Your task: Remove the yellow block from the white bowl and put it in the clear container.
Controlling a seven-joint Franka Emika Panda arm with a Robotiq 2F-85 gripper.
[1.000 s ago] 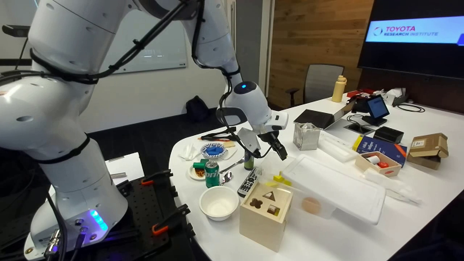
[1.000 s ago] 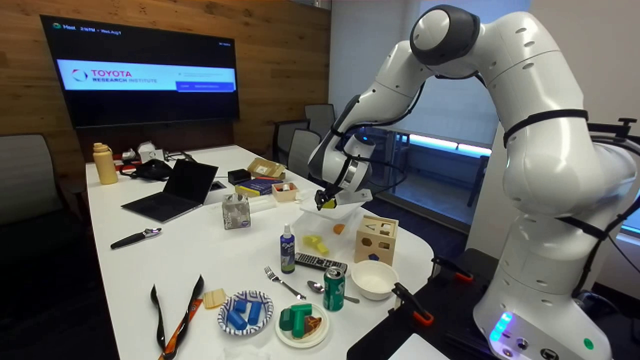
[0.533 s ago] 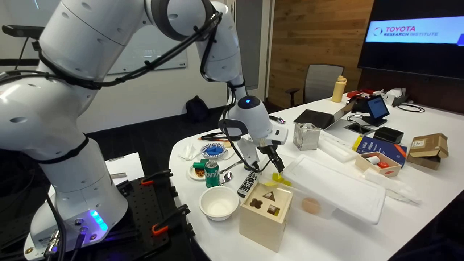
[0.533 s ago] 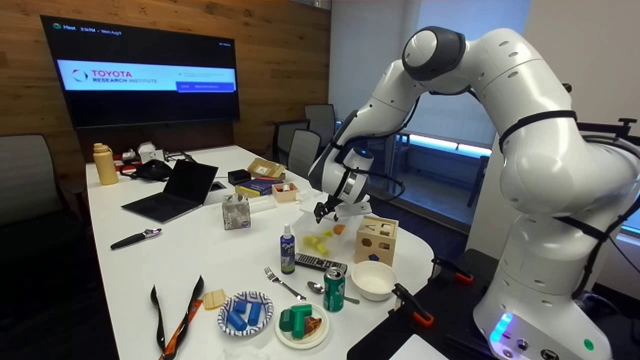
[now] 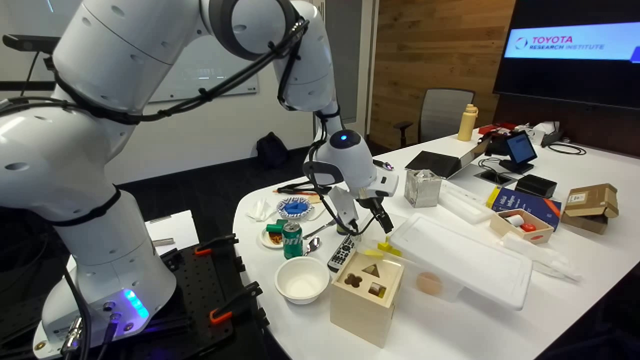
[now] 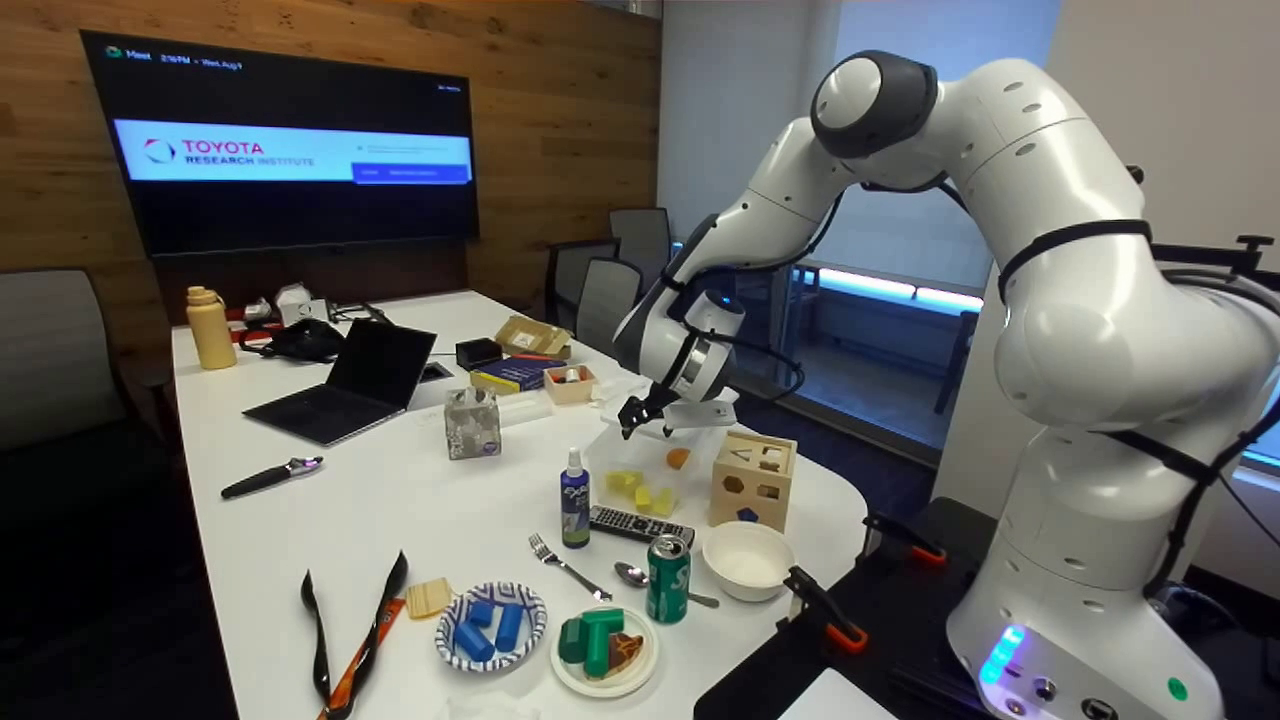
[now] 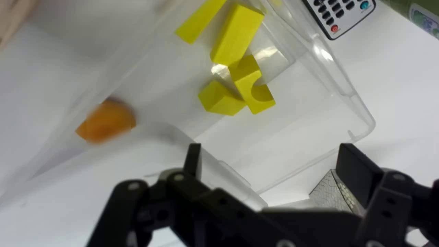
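Several yellow blocks (image 7: 236, 34) lie together in the clear container (image 7: 308, 113), which an exterior view shows under my gripper. The one just let go is among them; which it is in the wrist view I cannot tell. An orange piece (image 7: 106, 121) lies blurred nearer the container's far end. My gripper (image 7: 270, 149) hangs above the container's open part, its two black fingers wide apart with nothing between them. In both exterior views the white bowl (image 5: 302, 279) stands at the table's edge beside the wooden box, and its inside shows plain white.
A white lid (image 5: 465, 260) slants over part of the container. The wooden box (image 5: 362, 310) stands close against it. A remote (image 5: 341, 255), a spray bottle (image 6: 575, 500) and a green can (image 6: 669, 578) are near. The tissue box (image 5: 422, 188) stands behind.
The gripper held a yellow block one second ago, then lowered and opened. The block dropped and now rests with the others in the container. Since then the gripper has risen slightly.
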